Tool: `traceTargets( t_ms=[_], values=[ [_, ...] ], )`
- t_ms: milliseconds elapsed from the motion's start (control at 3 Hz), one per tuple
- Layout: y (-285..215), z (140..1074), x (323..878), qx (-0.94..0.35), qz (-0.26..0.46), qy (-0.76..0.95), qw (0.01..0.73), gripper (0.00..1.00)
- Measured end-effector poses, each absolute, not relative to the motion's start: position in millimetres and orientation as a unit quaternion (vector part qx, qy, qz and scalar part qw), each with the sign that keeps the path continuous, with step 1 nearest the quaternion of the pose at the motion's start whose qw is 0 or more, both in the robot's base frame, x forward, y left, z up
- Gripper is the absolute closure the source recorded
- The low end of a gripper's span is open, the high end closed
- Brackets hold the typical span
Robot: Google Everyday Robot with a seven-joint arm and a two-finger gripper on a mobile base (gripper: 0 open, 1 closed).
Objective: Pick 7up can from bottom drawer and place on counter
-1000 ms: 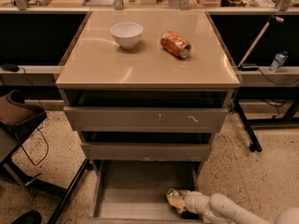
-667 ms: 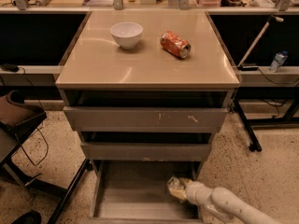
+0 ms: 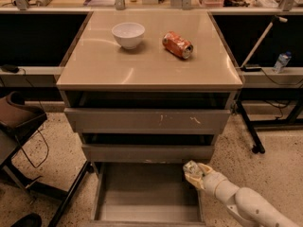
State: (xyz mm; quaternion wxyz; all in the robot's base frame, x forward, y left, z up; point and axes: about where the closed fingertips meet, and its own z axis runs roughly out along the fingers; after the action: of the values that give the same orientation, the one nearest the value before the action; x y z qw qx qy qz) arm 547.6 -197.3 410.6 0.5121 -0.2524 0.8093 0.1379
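The 7up can (image 3: 190, 166), green and silver, is in my gripper (image 3: 194, 173) at the right rear corner of the bottom drawer (image 3: 142, 195), just above the drawer's rim and below the middle drawer's front. The gripper is shut on the can, and my white arm reaches in from the lower right. The drawer is pulled out and its grey floor is bare. The beige counter (image 3: 142, 63) is above, on top of the cabinet.
A white bowl (image 3: 128, 34) and an orange-red can (image 3: 177, 45) lying on its side sit on the counter's back half. Two upper drawers (image 3: 147, 121) stand slightly ajar. A chair (image 3: 19, 119) is at left, and a stand leg (image 3: 248, 126) and a bottle (image 3: 282, 62) at right.
My gripper has risen from the drawer floor with the 7up can in it, moving up and slightly right to the level of the drawer's rim.
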Motion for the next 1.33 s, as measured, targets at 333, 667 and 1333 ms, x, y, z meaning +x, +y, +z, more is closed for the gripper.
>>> traceTargets(
  t_ms=[333,667,1333],
  values=[
    [-198,409,547,-0.252,0.137,0.81,0.511,1.0],
    [-225,441,546,-0.233,0.1,0.816,0.52,1.0],
    [-263,605,476,-0.083,0.0,0.828,0.554,1.0]
  ],
)
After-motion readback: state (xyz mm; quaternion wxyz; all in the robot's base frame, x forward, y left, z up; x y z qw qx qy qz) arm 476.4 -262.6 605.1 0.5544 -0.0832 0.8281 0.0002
